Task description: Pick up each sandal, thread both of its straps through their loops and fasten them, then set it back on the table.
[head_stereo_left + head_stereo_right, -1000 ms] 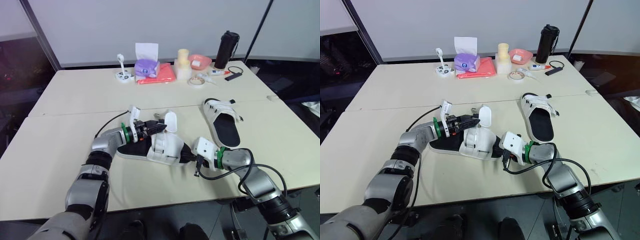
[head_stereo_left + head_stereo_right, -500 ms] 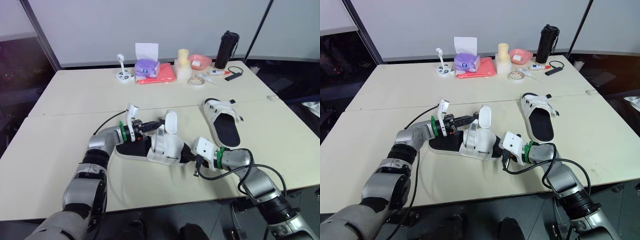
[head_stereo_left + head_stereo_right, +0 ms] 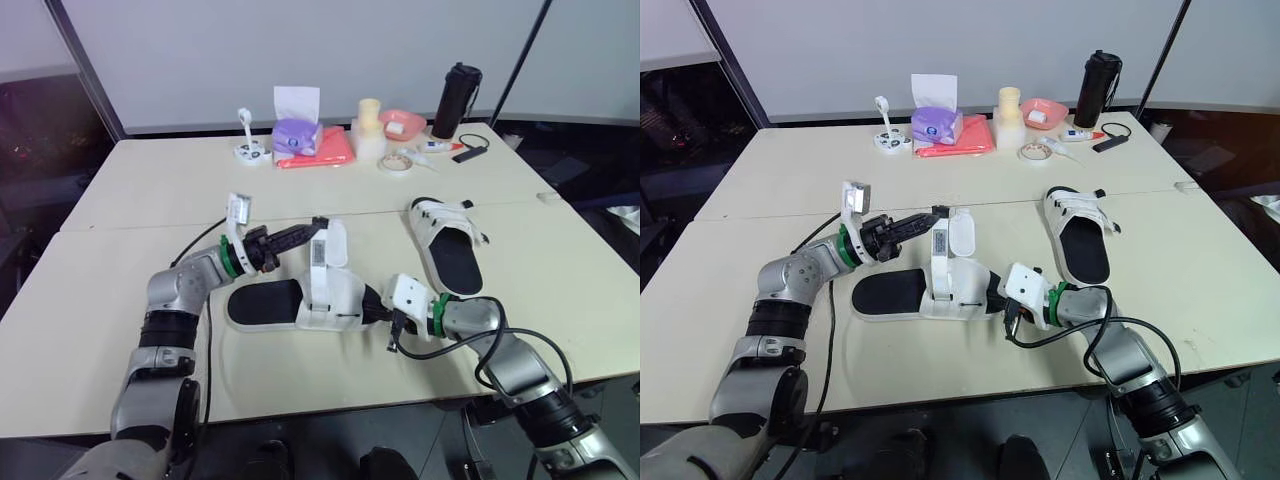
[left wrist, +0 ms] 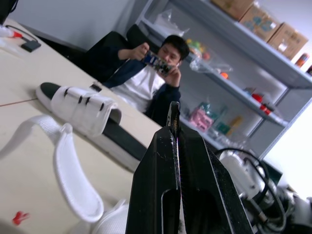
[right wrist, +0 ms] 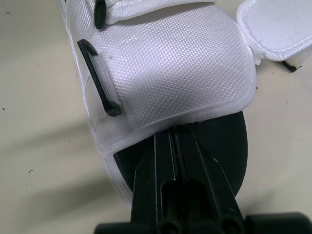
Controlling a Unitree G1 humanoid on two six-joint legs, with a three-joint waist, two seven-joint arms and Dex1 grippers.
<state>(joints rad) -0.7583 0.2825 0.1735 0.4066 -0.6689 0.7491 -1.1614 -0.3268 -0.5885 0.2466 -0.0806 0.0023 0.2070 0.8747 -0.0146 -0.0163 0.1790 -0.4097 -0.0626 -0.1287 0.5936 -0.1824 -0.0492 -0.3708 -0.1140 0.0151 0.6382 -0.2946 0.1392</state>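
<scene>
The near sandal [image 3: 268,301] is lying flat at the front of the desk [image 3: 120,200], and the second sandal [image 3: 450,256] is resting well apart on its right. The right claw [image 3: 374,311] is pressing down on the near sandal's toe end. The left claw [image 3: 306,232] is pinching closed on the tip of its strap [image 3: 318,272], which is standing upright.

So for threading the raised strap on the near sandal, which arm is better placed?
Left. The left pincer is shut on the strap at its tip, held above the near sandal. The right pincer presses down on that sandal's sole, steadying it, so it should probably stay.
</scene>
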